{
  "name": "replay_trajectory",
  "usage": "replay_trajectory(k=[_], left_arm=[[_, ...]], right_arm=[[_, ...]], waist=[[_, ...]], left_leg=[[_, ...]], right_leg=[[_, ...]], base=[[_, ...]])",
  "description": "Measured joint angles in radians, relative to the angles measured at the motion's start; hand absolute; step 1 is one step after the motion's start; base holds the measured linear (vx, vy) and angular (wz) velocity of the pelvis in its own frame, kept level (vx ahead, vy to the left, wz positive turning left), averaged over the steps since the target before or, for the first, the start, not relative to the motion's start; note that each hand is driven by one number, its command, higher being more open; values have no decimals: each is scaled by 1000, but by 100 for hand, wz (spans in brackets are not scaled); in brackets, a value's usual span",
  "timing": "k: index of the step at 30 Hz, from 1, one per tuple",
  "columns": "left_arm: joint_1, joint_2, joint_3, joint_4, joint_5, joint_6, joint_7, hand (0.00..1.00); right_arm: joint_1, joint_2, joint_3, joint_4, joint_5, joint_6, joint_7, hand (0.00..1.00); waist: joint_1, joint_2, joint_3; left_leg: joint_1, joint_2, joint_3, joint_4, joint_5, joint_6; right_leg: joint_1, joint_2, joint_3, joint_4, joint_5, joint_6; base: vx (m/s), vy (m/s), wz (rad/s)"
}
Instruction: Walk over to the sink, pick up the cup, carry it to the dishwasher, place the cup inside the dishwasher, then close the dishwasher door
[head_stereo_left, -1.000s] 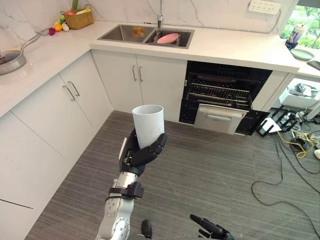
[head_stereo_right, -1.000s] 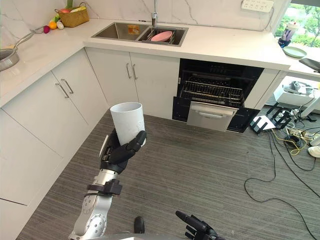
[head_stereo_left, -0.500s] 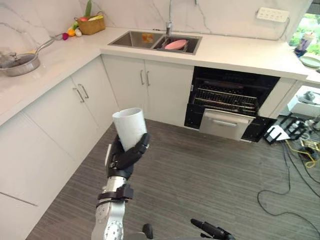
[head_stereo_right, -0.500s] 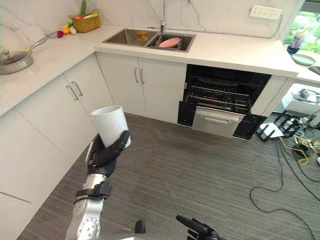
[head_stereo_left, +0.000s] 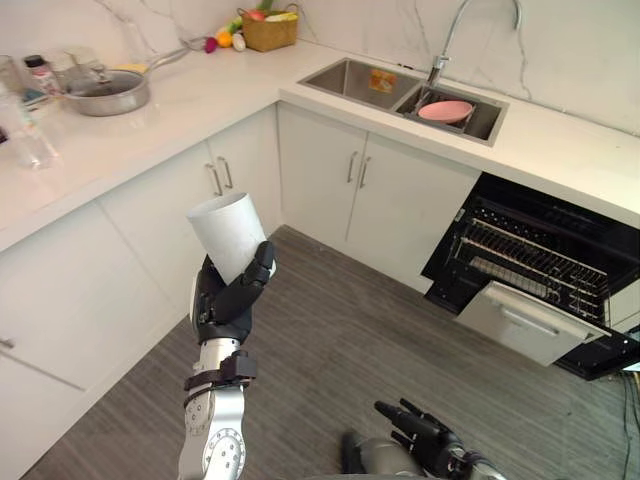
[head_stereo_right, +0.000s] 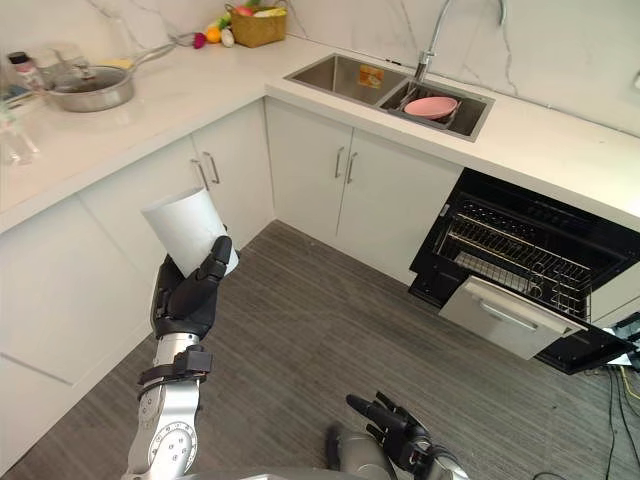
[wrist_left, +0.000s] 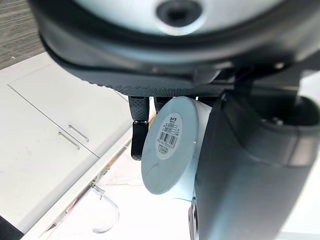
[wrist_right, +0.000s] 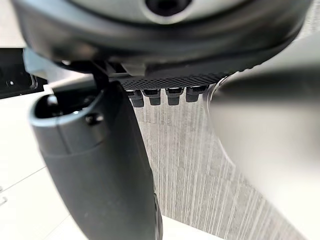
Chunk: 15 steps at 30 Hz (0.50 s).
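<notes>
Broadly, the grey plank floor (head_stereo_left: 350, 330) is the largest open area; it runs bare from my position to the foot of the cabinets and to the dishwasher.

The white countertop (head_stereo_left: 200, 95) forms an L, one leg along my left and the other across the far side, its front edge overhanging the white cabinets (head_stereo_left: 380, 195). All cabinet doors sit flush and closed.

The dishwasher (head_stereo_left: 540, 260) stands open at far right, under the counter edge. Its wire rack (head_stereo_left: 530, 262) is exposed, and a silver panel with a handle (head_stereo_left: 525, 322) juts out into the floor space below it.

The sink (head_stereo_left: 365, 85) is set into the far counter, left of the dishwasher. A pink dish (head_stereo_left: 446, 110) lies in its right basin, beneath the faucet (head_stereo_left: 450, 40).

A pan (head_stereo_left: 105, 95) rests on the left counter, handle pointing toward the corner. A wicker basket (head_stereo_left: 268, 30) sits in that corner.

The cup (head_stereo_left: 228, 235), white, is in my left hand (head_stereo_left: 225, 305), raised over open floor just off the left cabinet fronts and well apart from the dishwasher. My fingers and thumb are wrapped round its lower half; the mouth faces up, leaning slightly left. The left wrist view shows its labelled base.

My right hand (head_stereo_left: 420, 435) hangs low over the floor, fingers relaxed and spread, holding nothing.
</notes>
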Motion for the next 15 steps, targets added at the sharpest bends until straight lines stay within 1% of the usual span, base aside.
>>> replay_trajectory(k=[1,2,3,4,5,6,7,8,9,10,11,12,13,14,15], left_arm=[[11,-14,-4,15,7,-2,-2,0],[18,-20,-8,18,8,-2,-3,0],[19,-22,-19,18,8,-4,-5,0],[20,-22,-30,19,8,-3,-5,0],[23,-24,-37,19,8,-3,-6,0],[25,-29,-49,19,8,0,-7,0],[32,-47,-68,4,9,5,-13,0],[44,-54,-77,-22,12,5,-14,0],[49,-61,-82,-39,25,6,-15,0],[48,-69,-90,-57,47,6,-30,0],[39,-75,-98,-62,57,6,-48,0],[32,-79,-98,-61,64,7,-55,0],[11,-83,-99,-61,69,8,-69,0],[-9,-81,-92,-63,68,10,-77,0],[-17,-81,-87,-64,67,17,-78,0]], right_arm=[[-3,-11,-3,-4,-1,4,-20,100],[-2,-15,-3,-6,0,10,-32,100],[2,-11,-1,-17,2,14,-62,100],[7,6,-1,-24,3,14,-109,100],[11,11,-1,-32,3,13,-131,100],[26,19,0,-58,3,9,-168,100],[83,33,21,-147,-4,-18,-254,100],[106,43,33,-201,-16,-40,-299,100],[118,52,37,-234,-26,-59,-329,100],[133,66,34,-283,-31,-100,-377,100],[138,73,18,-304,-26,-143,-412,100],[133,75,2,-304,-30,-167,-425,100],[126,82,-47,-301,-31,-237,-432,100],[126,81,-80,-315,-31,-316,-433,100],[132,80,-94,-336,-31,-348,-433,100]], waist=[[-1,41,-1],[-3,54,-6],[-5,64,-7],[-13,66,-7],[-17,66,-6],[-22,73,-1],[-19,85,7],[-15,90,6],[-15,91,6],[-14,90,5],[-9,85,0],[-6,86,-2],[4,85,-4],[6,83,-4],[5,81,-3]], left_leg=[[37,31,10,10,-35,-6],[40,39,14,20,-37,-9],[37,54,15,58,-37,-9],[14,70,16,150,-36,-10],[-5,81,20,225,-36,-11],[-43,103,29,376,-22,-33],[-150,167,47,702,97,-75],[-224,209,64,875,119,-72],[-269,238,74,962,115,-66],[-348,280,85,1051,101,-45],[-414,303,91,1043,80,-12],[-441,306,91,1016,70,1],[-483,304,91,932,44,0],[-504,290,90,797,22,-11],[-506,274,86,711,18,-13]], right_leg=[[-1,31,-14,63,-31,-55],[0,39,-18,75,-58,-59],[3,56,-13,90,-100,-63],[21,74,-10,91,-135,-66],[43,83,-4,87,-150,-67],[90,102,2,72,-175,-63],[168,135,31,55,-205,-80],[201,154,57,54,-224,-84],[224,164,74,52,-239,-95],[264,179,115,35,-250,-116],[300,185,164,9,-254,-122],[316,183,191,-2,-255,-124],[342,175,246,-15,-248,-113],[370,165,304,-26,-249,-110],[377,157,333,-29,-251,-108]], base=[[488,-97,-29],[436,-101,-33],[485,-137,-22],[395,-142,-21],[413,-147,-16],[419,-128,-33],[490,-115,-55],[380,-77,-66],[361,-48,-79],[346,-19,-97],[346,8,-105],[362,70,-122],[502,178,-130],[429,164,-131],[506,299,-135]])
